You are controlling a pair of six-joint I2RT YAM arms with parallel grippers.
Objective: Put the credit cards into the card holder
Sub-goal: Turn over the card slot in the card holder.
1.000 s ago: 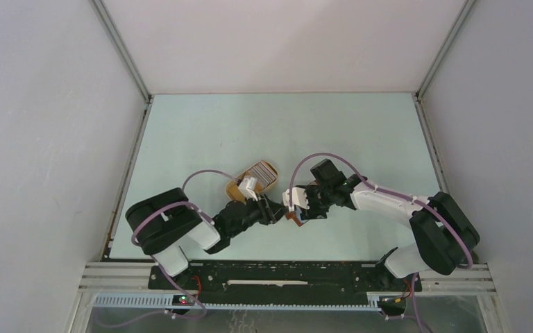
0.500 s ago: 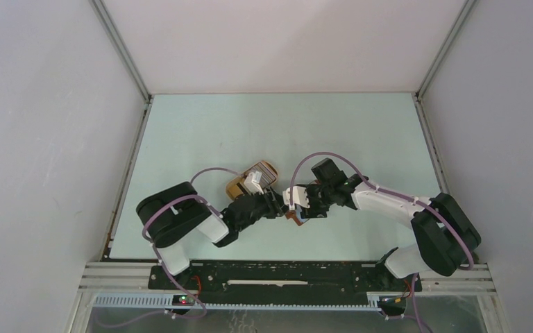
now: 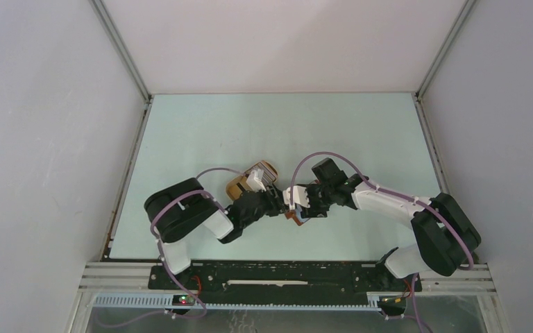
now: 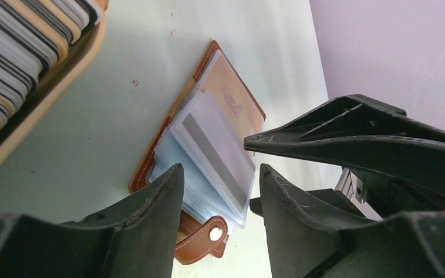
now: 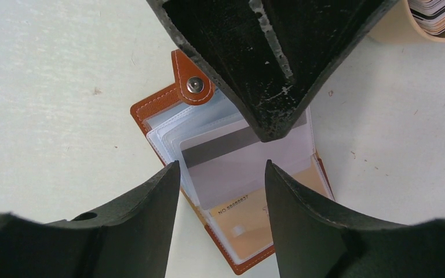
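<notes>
Over the open card holder (image 4: 208,139), left gripper (image 4: 220,171) and right gripper (image 5: 221,168) crowd together, both part-open, empty; tray (image 4: 40,104) beside.

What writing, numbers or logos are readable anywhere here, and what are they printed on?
"NO." then a row of digits, several of them eights, not all certain: on the orange card in the card holder, right wrist view.
Dark mark on that card, left wrist view: too blurred to read.
White card with grey stripe: no print visible.
Credit cards edge-on in the tan tray: nothing readable.
</notes>
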